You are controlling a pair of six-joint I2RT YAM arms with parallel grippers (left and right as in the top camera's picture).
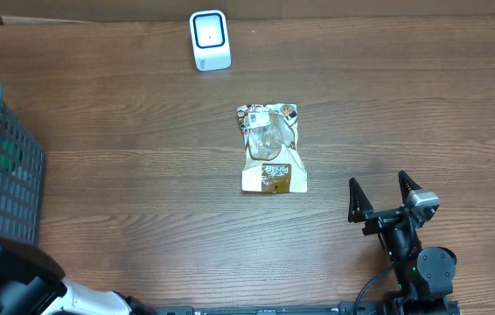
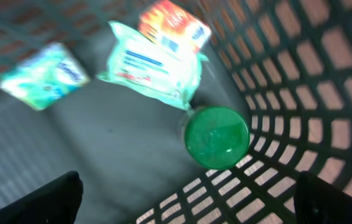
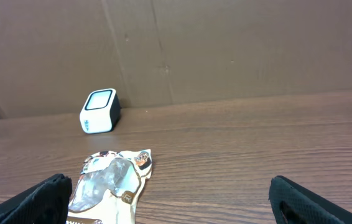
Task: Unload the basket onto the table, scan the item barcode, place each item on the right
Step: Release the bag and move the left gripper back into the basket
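The snack pouch (image 1: 272, 149) is lying flat mid-table, well apart from the right gripper (image 1: 377, 180). That gripper is hovering nearer the front edge, with the pouch off to its left, and its fingers are standing wide with nothing between them. The white scanner (image 1: 210, 39) is sitting beyond the pouch, near the far edge.

The left gripper (image 2: 185, 183) is also gaping empty, pointing down into the dark mesh basket (image 1: 7, 166) at the table's left side, far from the pouch. From overhead I am seeing only that arm's bulk in the lower left corner.

Its wrist camera is giving a blurred look at what the overhead barely shows: a green-lidded container (image 2: 216, 137), a pale wipes pack (image 2: 154, 65), an orange box (image 2: 175, 23) and a teal packet (image 2: 42, 74).

The right wrist view is cutting off the pouch's near end, and I cannot make out a barcode anywhere.
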